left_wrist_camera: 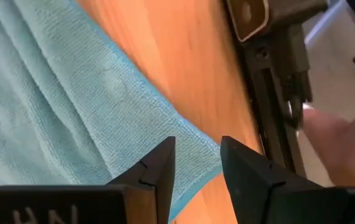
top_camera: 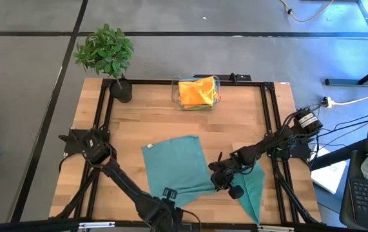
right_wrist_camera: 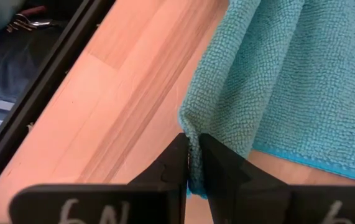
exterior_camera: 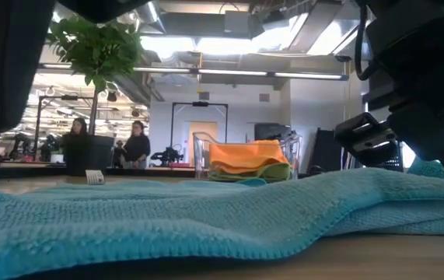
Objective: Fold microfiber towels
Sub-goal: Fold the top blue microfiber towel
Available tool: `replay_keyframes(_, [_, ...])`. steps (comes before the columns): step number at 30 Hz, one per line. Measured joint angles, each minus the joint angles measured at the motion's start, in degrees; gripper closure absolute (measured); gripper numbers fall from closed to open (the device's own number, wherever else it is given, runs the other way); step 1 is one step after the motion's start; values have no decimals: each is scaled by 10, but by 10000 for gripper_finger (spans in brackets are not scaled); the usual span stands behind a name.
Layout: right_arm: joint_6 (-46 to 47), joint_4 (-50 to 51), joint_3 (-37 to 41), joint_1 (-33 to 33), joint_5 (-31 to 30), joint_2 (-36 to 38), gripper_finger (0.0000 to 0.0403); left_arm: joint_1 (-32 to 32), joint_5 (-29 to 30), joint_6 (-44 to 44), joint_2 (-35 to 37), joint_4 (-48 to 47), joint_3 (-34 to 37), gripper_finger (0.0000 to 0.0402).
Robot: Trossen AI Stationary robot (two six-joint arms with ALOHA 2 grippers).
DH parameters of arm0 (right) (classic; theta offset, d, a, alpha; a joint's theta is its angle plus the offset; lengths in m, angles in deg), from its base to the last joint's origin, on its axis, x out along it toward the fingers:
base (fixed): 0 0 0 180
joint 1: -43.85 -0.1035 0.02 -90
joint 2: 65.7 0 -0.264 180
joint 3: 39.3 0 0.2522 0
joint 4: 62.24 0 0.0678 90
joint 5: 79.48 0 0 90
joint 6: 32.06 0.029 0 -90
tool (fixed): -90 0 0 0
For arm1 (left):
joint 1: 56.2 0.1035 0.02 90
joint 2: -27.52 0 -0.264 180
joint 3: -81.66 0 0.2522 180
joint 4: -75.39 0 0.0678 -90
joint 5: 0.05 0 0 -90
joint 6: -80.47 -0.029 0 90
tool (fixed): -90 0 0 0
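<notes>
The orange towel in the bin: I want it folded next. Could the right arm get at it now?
Probably not yet: the right gripper is pinching the teal towel at the near edge. The orange towel lies uncovered atop the bin.

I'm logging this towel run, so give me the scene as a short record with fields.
towel: teal towel spread on table, right part bunched
right tool: pinching a towel fold at the near right
left tool: open, over the towel's near corner, holding nothing
bin: clear bin at far edge, orange towel on top
plant: far left corner
</notes>
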Motion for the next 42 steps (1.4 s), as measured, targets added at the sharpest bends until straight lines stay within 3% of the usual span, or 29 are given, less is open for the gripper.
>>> replay_keyframes(7, [-8, 0, 0, 0, 0, 0, 357, 8, -15, 134, 0, 32, 57, 280])
replay_keyframes(19, [-9, 4, 0, 0, 0, 0, 357, 18, -39, 192, 5, 102, 109, 283])
replay_keyframes(23, [-9, 4, 0, 0, 0, 0, 357, 15, -29, 202, 4, 102, 109, 312])
replay_keyframes(28, [-9, 4, 0, 0, 0, 0, 357, 13, -27, 204, -1, 106, 112, 385])
replay_keyframes(32, [-10, 8, 0, 0, 0, 0, 357, 10, -25, 203, -2, 105, 114, 398])
replay_keyframes(42, [-10, 21, -13, 0, -1, 0, 357, 9, -12, 199, 0, -88, 6, 401])
